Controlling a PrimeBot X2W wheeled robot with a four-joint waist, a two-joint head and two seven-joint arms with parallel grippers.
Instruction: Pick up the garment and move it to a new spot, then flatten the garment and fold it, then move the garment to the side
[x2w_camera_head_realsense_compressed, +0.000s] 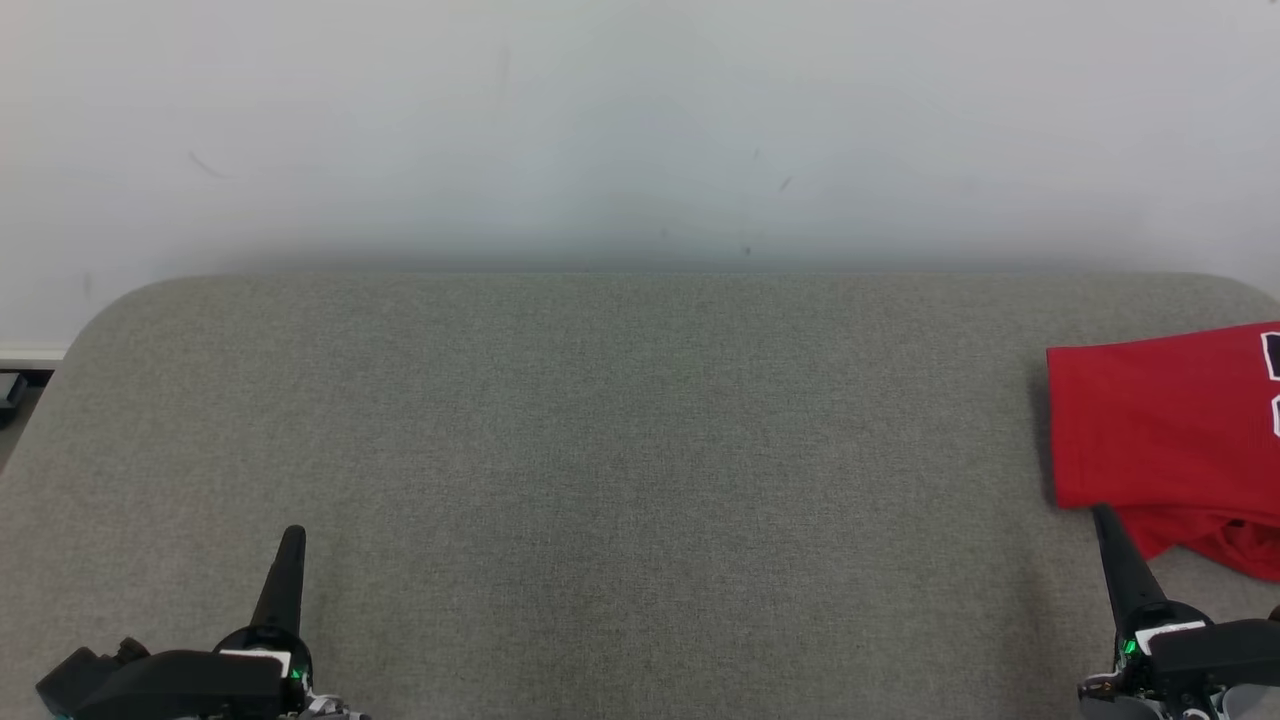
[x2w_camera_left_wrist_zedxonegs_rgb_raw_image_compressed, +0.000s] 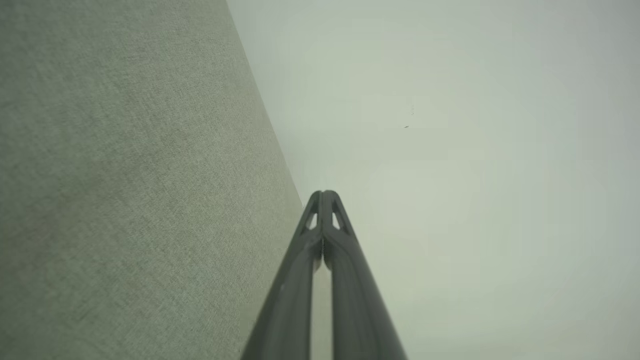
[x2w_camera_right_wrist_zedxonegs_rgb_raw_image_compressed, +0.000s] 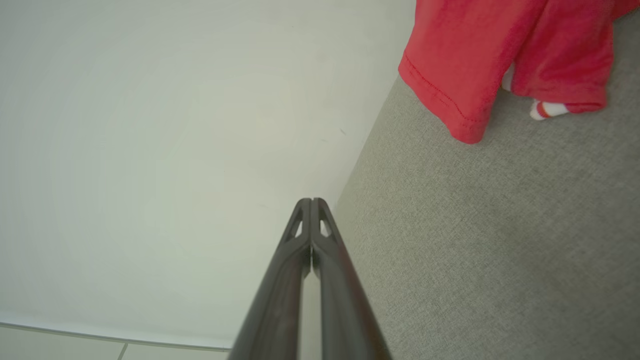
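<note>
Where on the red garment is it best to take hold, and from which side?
Probably the bunched near edge of the red garment, coming from the near side with the right claw: there folds rise, elsewhere it lies flat.

Grey fabric-covered table (x2w_camera_head_realsense_compressed: 640, 450), wide, with 2 rounded far corners, set right up against a pale wall (x2w_camera_head_realsense_compressed: 640, 120). Woven, lightly speckled cloth, flat and smooth across the middle. On the wall, a few faint scuffs (x2w_camera_head_realsense_compressed: 785, 184) and specks a little above the table's far edge. At the far left, a strip of pale baseboard (x2w_camera_head_realsense_compressed: 30, 353) at the wall's foot; just below it, a small dark object (x2w_camera_head_realsense_compressed: 8, 392), cut off at the view's edge, too little visible to identify. In the right wrist view, pale surface beyond the wall's edge, with 1 thin seam.
</note>
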